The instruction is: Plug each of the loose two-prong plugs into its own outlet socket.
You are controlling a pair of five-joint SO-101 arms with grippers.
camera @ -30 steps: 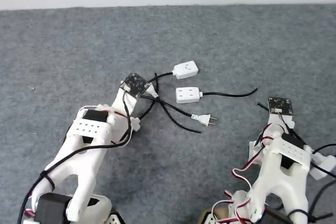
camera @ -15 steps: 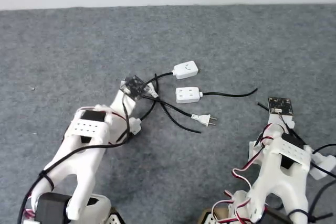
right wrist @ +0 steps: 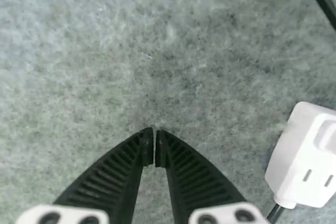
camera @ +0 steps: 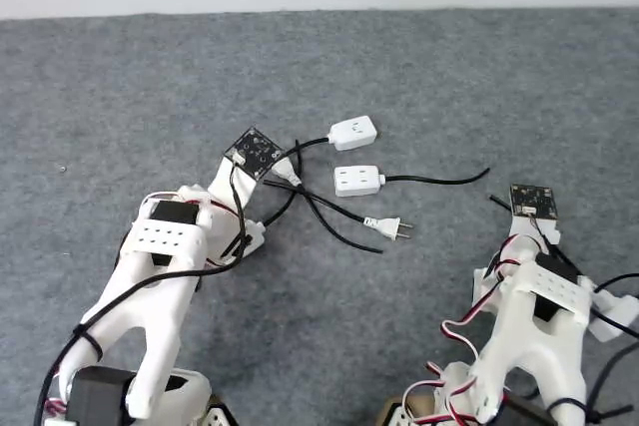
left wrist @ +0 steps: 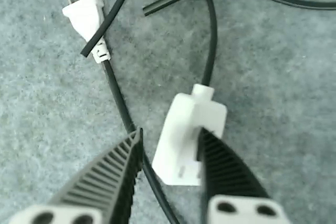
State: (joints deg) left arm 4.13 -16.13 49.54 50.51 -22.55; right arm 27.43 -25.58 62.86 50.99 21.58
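Left tool spread around white socket; right tool pinched together.

The far socket lies just behind the near socket. One plug lies before the near socket, a little to its right. A second plug lies left of both, near the left gripper's fingers, with crossed cords beside it. The right gripper sits well apart at the right — another socket just beside it.
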